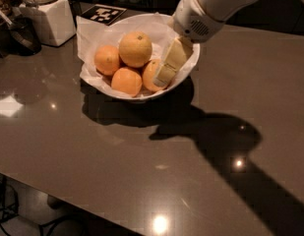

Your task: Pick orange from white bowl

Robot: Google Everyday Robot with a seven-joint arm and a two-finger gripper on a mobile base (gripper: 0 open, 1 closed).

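Orange (pixel 135 48) sits atop smaller fruits (pixel 126 81) in the white bowl (pixel 156 95), upper centre of the frame. The gripper (pixel 164 75) hangs inside the bowl's right side, with the orange just up-left of it. Whether the gripper is spread or closed cannot be told.
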